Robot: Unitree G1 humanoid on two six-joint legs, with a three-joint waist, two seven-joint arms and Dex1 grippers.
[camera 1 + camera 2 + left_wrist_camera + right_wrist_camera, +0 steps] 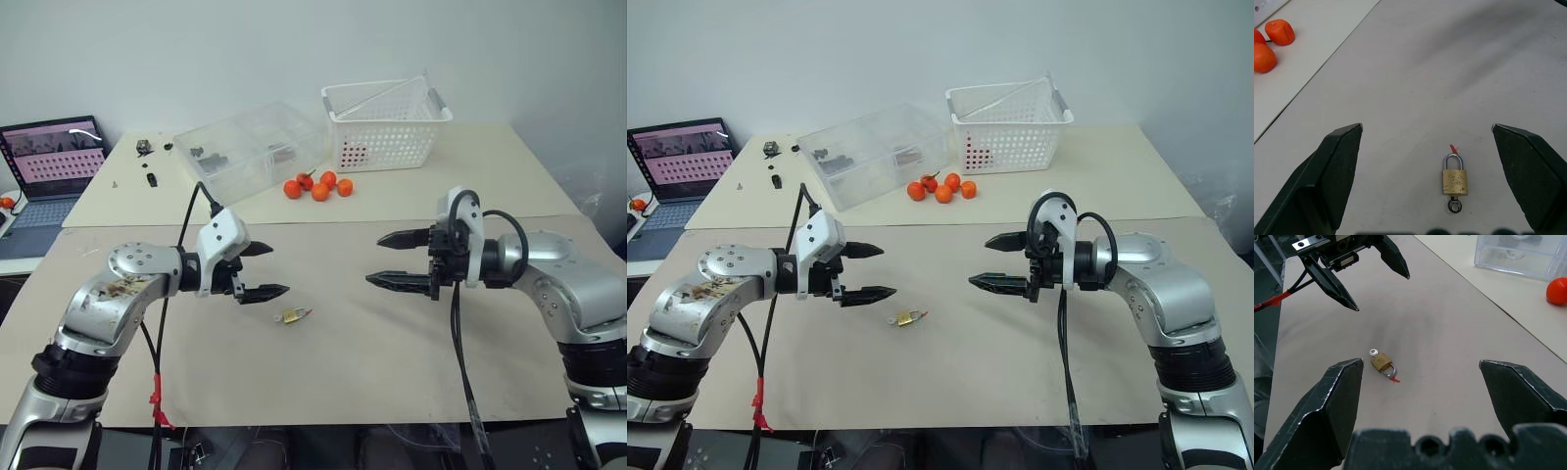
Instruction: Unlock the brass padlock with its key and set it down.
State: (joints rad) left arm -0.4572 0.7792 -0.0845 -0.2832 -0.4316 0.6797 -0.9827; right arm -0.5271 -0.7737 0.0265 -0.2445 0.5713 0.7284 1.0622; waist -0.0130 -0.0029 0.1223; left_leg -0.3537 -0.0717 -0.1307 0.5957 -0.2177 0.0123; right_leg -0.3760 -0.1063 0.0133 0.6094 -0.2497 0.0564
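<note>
A small brass padlock with a silvery shackle (pixel 1455 177) lies on the beige surface (pixel 392 362) between two empty, wide-open end effectors, left (pixel 257 270) and right (pixel 384 260). One should likely pin the body while the other pinches the tiny silvery key (pixel 1453 205) seated in its keyway. The key's blade is hidden.

Both arms are silver-grey metal shells with black joint rings and looping black cables, the left arm (pixel 103 304) scuffed with brownish marks. Each white-cased wrist bears a hand, the left hand (pixel 265 270) and right hand (pixel 386 260), with two tapered black fingers. Red tape wraps the left cable (pixel 157 403).
</note>
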